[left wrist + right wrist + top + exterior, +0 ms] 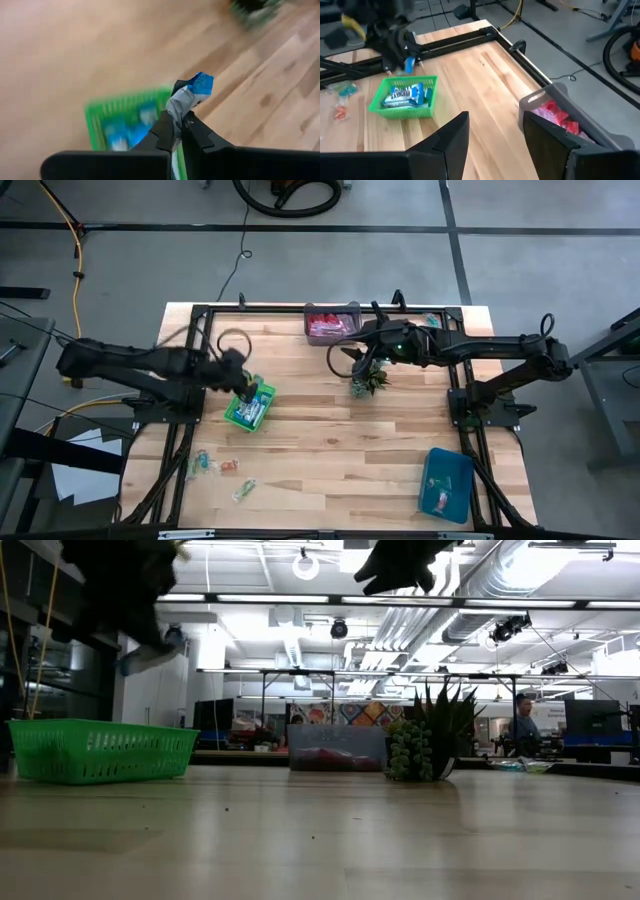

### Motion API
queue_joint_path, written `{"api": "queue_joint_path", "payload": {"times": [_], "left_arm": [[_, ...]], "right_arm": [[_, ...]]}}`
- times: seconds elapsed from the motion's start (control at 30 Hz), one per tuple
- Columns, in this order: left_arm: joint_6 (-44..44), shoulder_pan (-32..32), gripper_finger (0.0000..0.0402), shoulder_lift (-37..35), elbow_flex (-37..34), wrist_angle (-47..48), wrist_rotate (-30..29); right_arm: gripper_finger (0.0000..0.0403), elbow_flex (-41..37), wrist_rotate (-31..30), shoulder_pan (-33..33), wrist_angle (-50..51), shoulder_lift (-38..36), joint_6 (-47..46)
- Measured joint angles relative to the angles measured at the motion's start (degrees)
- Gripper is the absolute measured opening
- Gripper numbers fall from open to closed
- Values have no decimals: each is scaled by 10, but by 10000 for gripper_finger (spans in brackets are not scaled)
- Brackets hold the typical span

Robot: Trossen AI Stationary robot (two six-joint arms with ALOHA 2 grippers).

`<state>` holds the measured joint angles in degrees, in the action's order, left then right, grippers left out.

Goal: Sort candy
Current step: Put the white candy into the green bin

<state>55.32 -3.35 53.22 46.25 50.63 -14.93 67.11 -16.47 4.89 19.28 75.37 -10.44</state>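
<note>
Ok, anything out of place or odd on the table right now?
Only the unsorted candy loose on the wood near the front left and back right. The green bin sits askew; the left gripper holds a blue-and-white candy above it. Nothing looks spilled or damaged.

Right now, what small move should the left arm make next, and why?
Probably open the left gripper: it is shut on a blue-and-white candy and hangs over the green bin, which already holds candies of the same kind.
</note>
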Motion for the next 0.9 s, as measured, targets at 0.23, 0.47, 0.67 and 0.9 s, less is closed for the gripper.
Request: {"api": "queue_joint_path", "payload": {"times": [0.23, 0.47, 0.67, 0.9], "left_arm": [[287, -129, 0, 9, -83, 2, -1], [337, -140, 9, 10, -104, -13, -46], [313, -139, 64, 10, -104, -11, -21], [282, -139, 140, -3, -103, -10, 38]], "right_arm": [[181, 0, 0, 0, 28, 0, 0], [181, 0, 1, 0, 32, 0, 3], [181, 0, 1, 0, 43, 0, 4], [181, 0, 1, 0, 66, 0, 0]]}}
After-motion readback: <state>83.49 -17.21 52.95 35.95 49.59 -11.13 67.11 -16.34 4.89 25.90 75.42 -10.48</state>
